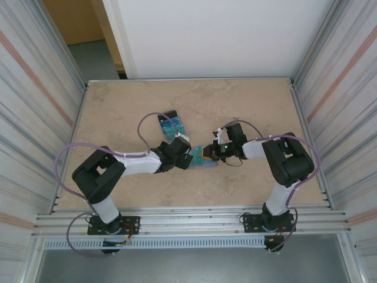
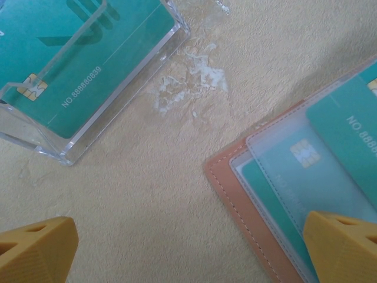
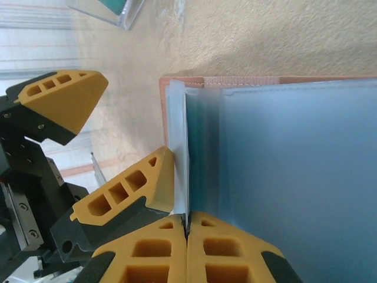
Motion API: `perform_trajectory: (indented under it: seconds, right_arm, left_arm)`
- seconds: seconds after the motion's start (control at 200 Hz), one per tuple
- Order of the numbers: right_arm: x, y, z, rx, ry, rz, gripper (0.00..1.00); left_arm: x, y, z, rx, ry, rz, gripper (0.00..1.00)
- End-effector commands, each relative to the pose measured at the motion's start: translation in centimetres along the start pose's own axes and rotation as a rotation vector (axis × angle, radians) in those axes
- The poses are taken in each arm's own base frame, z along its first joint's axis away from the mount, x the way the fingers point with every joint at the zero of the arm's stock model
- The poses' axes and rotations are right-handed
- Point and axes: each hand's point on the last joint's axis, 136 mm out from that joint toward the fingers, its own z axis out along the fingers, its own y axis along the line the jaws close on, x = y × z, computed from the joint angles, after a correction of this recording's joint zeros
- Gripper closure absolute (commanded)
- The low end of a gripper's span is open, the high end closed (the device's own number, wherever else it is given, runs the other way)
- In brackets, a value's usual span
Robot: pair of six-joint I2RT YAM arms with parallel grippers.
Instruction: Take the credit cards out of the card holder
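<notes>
At mid-table, the card holder (image 1: 204, 158) lies open, teal credit cards (image 2: 347, 124) tucked in its clear sleeves. The right hand (image 3: 187, 236) is clenched, tips meeting at a thin pale edge there — card or sleeve, cannot tell. The left hand (image 2: 188, 227) hangs released, one finger over the holder's edge. Advice: press that edge down, then draw the card flat along its sleeve — no lifting.

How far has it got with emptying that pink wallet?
Early. One teal plastic card already sits in the clear plastic box. The right gripper is shut on a frosted sleeve of the flat salmon-pink wallet; the left gripper hangs open. Teal cards remain in its sleeves.
</notes>
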Motion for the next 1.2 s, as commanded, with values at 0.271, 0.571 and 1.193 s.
perform_trajectory:
  seconds: [0.271,0.571,1.193]
  right_arm:
    - [-0.5,0.7,-3.0,0.109,-0.03,-0.095,1.0]
    - [-1.0,1.8,-4.8,0.18,-0.057,-0.195,1.0]
    - [2.7,10.7,-6.3,0.119,-0.037,-0.668,1.0]
  left_arm:
    - [1.9,1.2,-1.5,-0.03,0.065,-0.004,0.01]
    - [-1.6,3.1,-6.2,-0.031,-0.07,-0.08,0.01]
    - [-9.0,3.4,-15.3,0.272,-0.424,-0.003,0.06]
